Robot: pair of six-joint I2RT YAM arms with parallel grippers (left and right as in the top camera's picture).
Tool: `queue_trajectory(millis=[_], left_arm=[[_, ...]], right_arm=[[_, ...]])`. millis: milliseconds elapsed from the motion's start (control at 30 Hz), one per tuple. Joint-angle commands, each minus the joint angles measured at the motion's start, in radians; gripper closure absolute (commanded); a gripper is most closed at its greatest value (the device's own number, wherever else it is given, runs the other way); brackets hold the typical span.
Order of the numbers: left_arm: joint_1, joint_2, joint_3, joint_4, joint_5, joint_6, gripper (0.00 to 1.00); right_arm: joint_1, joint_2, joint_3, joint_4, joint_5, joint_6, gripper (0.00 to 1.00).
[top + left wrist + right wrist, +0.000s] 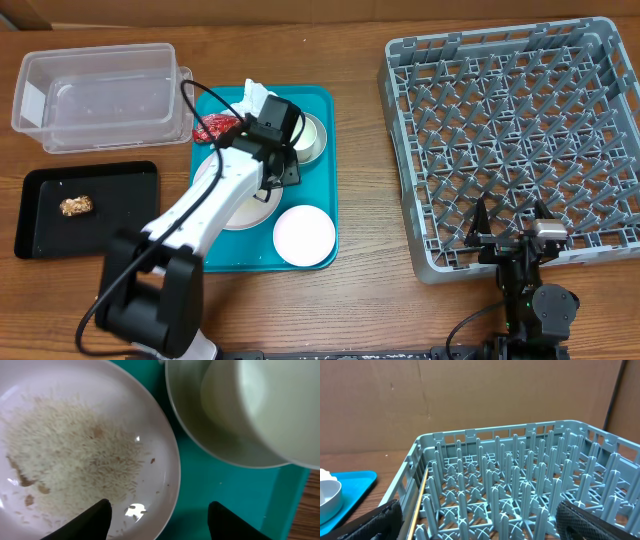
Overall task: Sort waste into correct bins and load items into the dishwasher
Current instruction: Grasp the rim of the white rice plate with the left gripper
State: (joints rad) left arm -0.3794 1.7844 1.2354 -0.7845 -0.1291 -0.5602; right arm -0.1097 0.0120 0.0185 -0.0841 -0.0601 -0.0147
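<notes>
Only left wrist shows rice (70, 455) on plate (152, 420); left gripper (159, 506), right gripper (477, 512) both spread

left arm (215, 200): glossy white shells, black joints, chunky black base | thin black cable (184, 95) loops off its wrist | left gripper (159, 510): plain matt black jaws | right arm (535, 300): all black, silver-grey block on top, tiny green light | right gripper (477, 510): black jaws, finely textured faces
</notes>
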Motion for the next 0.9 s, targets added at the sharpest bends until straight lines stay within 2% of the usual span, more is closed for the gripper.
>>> queue_trajectory(millis=[0,333,567,867], left_arm=[[-0.003,0.045,-0.01,0.002,0.029,-0.027,0.35],[-0.021,0.12,-0.011,0.004,0.027,-0.018,0.37],[-0.082,0.125,-0.016,0.005,-0.037,-0.005,0.36],[-0.084,0.125,-0.018,-0.003,-0.055,-0.005,0.37]], right_arm=[[-0.003,-0.009,-0.01,0.003,0.007,-0.001,0.0],[-0.003,-0.009,-0.01,0.003,0.007,-0.001,0.0],[-0.003,-0.009,-0.01,0.003,0.007,-0.001,0.0],[-0.003,-0.009,-0.01,0.003,0.007,-0.001,0.0]])
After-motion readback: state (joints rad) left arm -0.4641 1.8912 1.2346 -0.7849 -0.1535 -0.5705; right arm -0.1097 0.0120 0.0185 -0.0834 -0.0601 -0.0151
